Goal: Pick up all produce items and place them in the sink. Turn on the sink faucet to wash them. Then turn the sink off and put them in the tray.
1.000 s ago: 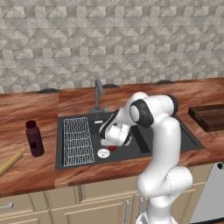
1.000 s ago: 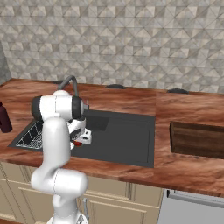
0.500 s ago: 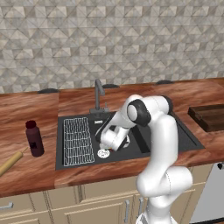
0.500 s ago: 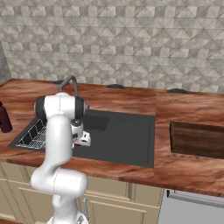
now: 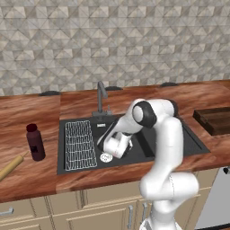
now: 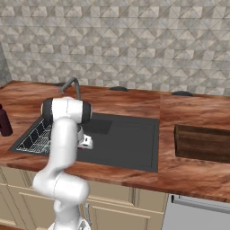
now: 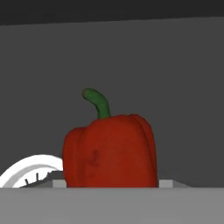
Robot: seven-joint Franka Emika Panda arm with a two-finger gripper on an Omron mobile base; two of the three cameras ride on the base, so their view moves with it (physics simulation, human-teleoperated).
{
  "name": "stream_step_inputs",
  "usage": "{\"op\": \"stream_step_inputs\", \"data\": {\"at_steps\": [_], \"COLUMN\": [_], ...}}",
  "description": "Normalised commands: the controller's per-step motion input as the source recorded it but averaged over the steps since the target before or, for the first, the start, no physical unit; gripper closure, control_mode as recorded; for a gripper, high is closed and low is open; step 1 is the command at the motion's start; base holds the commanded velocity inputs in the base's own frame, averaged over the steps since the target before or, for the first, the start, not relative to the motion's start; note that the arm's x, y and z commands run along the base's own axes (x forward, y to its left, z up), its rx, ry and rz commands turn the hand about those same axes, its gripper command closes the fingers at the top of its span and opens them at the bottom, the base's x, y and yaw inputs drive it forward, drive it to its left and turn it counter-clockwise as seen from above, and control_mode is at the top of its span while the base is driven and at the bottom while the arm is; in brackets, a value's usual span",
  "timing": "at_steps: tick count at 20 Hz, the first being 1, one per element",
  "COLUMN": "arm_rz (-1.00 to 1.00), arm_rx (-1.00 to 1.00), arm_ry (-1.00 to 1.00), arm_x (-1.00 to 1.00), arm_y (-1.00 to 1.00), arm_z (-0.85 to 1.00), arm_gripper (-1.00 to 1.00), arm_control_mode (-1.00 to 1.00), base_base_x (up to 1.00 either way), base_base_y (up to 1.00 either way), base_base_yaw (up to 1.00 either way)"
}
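Ideally squared up on the red pepper [image 7: 109, 151] beside the drain [image 7: 26, 168] of the sink [image 5: 191, 141], then closed gently; could not tell the pincer [image 5: 111, 150] spread.

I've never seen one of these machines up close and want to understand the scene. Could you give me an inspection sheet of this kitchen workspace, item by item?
Surface: reddish wood counter around a dark sink.
Job's things: a red bell pepper with a green stem lies on its side in the sink, beside the round silver drain. Grey faucet behind the basin; no water seen. Dark wooden tray on the counter, nothing in it.
Clutter: dark maroon bottle, tan rolling pin, white wire rack in the sink.
Gripper: down in the sink, pointed at the pepper; whether the fingers are open or shut cannot be told.
Cables: nothing seen.
Surroundings: patterned tile wall, beige cabinets below.
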Motion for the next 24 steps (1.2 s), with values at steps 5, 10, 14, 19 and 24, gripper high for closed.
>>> {"op": "stream_step_inputs", "data": {"at_steps": [5,10,14,19,24], "arm_rz": [0.00,0.00,0.00,0.00,0.00], "arm_rx": [0.00,0.00,0.00,0.00,0.00], "arm_ry": [-0.23,-0.27,-0.21,-0.09,-0.02], "arm_x": [-0.37,-0.37,-0.06,0.00,0.00], "arm_y": [-0.08,-0.36,-0.51,-0.22,-0.06], "arm_z": [0.76,1.00,1.00,1.00,1.00], "arm_gripper": [1.00,1.00,1.00,1.00,1.00], "arm_control_mode": [-1.00,-1.00,-1.00,-1.00,-1.00], "base_base_x": [0.00,0.00,0.00,0.00,0.00], "base_base_y": [0.00,0.00,0.00,0.00,0.00], "base_base_yaw": [0.00,0.00,0.00,0.00,0.00]}}
